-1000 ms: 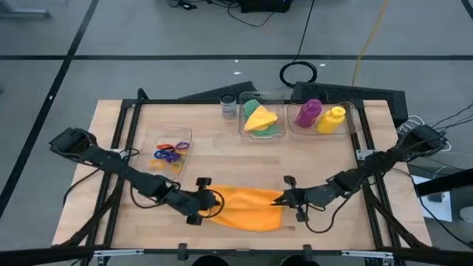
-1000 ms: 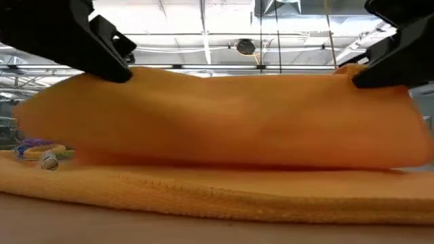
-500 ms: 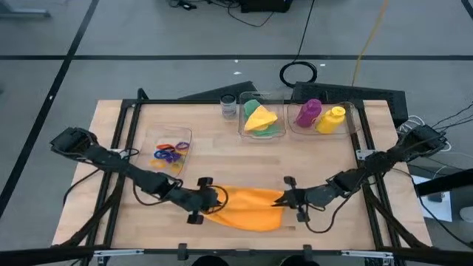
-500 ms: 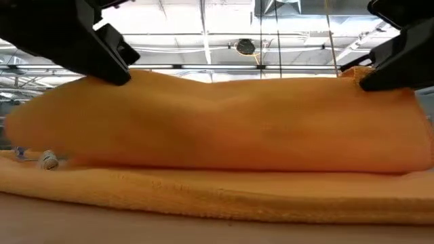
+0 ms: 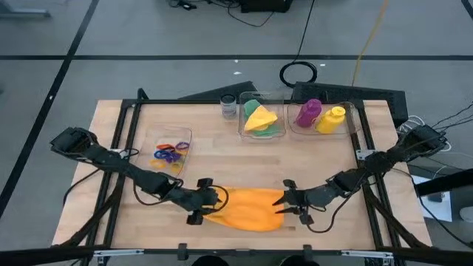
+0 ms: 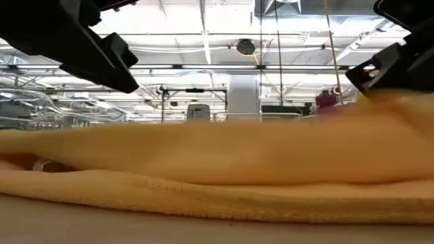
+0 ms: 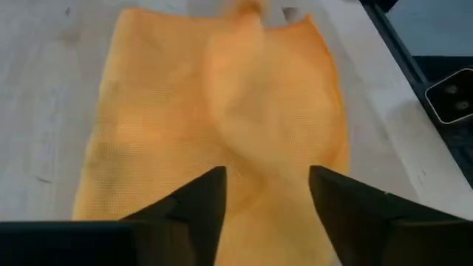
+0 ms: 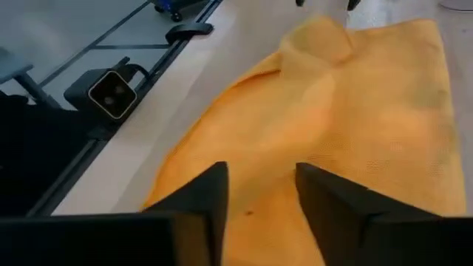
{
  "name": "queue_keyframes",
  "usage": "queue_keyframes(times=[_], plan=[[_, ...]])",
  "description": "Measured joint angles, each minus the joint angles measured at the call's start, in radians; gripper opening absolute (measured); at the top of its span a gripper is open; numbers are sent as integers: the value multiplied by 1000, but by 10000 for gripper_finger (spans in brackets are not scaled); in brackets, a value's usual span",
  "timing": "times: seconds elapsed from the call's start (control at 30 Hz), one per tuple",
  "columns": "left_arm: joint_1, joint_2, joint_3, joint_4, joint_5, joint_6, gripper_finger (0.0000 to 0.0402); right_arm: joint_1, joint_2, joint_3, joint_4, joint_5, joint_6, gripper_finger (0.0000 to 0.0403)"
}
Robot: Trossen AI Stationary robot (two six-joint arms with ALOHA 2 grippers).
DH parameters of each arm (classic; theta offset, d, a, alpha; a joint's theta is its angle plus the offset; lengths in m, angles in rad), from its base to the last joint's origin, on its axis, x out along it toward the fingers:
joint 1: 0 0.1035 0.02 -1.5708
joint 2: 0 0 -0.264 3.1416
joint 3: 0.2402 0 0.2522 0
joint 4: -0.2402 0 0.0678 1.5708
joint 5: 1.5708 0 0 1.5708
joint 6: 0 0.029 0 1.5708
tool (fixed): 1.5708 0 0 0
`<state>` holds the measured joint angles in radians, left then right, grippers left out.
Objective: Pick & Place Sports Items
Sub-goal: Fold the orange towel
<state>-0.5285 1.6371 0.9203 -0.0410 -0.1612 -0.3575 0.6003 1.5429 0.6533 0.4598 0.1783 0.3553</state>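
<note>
Wooden table [image 5: 244, 159] carries the orange soft cloth [image 5: 250, 208], folded along its near edge between the two arms. Left gripper [image 5: 209, 205] at the cloth's left end and right gripper [image 5: 285, 205] at its right end both show parted fingers with nothing clamped. Best to lift both clear evenly, so neither finger snags and undoes the fold.

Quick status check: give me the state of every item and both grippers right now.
Orange cloth: lying flat at the table's front edge, released.
Left gripper: open, at the cloth's left end.
Right gripper: open, at the cloth's right end.
Green and yellow cloths: in a clear box.
Bottles: lying in another clear box.
Elastic rings: in the left box.
Glass jar: upright.
</note>
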Motion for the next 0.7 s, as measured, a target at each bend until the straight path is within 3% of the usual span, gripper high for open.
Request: queue_keyframes(times=[0.37,0.7], plan=[[10,0,0,-2,-4,38,216,0,0,0,45,4,-18,208],[60,85,0,-2,-3,35,192,-5,16,-1,23,149,-70,220]])
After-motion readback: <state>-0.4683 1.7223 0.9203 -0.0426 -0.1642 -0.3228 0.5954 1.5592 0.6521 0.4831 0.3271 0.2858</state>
